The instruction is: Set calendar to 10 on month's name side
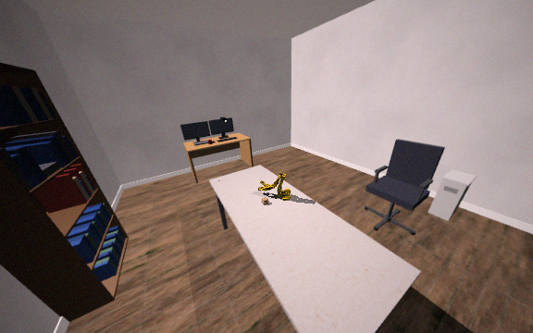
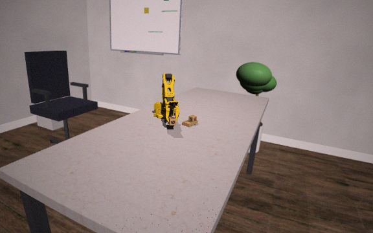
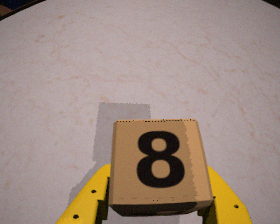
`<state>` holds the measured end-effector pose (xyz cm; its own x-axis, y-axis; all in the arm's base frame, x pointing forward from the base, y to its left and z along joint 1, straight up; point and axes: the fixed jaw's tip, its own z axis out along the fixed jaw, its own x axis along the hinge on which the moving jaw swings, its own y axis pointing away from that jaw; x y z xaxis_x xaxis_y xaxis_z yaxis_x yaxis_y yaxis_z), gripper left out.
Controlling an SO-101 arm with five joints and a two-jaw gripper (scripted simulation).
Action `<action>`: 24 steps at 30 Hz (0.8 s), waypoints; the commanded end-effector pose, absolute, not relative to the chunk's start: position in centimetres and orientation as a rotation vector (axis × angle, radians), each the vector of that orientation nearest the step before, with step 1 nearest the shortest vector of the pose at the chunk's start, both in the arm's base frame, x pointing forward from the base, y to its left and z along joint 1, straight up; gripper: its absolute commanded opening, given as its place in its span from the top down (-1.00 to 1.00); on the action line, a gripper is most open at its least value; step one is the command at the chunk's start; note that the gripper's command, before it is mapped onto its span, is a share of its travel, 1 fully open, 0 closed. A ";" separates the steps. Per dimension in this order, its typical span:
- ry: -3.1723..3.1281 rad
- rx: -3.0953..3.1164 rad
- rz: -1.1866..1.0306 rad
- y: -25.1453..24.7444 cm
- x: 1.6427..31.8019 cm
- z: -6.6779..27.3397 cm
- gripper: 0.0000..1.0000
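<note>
My yellow gripper (image 3: 157, 216) is shut on a tan wooden cube (image 3: 160, 165). The cube's face toward the wrist camera shows an 8. I hold it a little above the white table. In the exterior view the held cube (image 2: 172, 121) shows a 6 or 9 on its front, below the yellow arm (image 2: 168, 97). The small tan tray (image 2: 190, 122) lies on the table just right of the gripper, with the second cube (image 2: 192, 118) standing in it. In the top view the arm (image 1: 277, 186) and the tray are tiny.
The long white table (image 2: 147, 152) carries only the arm and the calendar parts. A dark office chair (image 2: 55, 94) stands off its left side and a green plant (image 2: 256, 78) beyond its far right corner.
</note>
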<state>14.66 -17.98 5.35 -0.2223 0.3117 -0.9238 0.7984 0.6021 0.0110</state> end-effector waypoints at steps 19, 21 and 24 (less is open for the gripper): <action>1.775 0.888 -0.610 -18.2 14.6 5.2 1.00; 1.775 0.888 -0.610 -18.2 14.6 5.1 1.00; 1.775 0.888 -0.610 -18.2 14.6 4.9 1.00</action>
<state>14.53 -17.82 4.34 -0.2291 0.3206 -0.9191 0.7985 0.6020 0.0109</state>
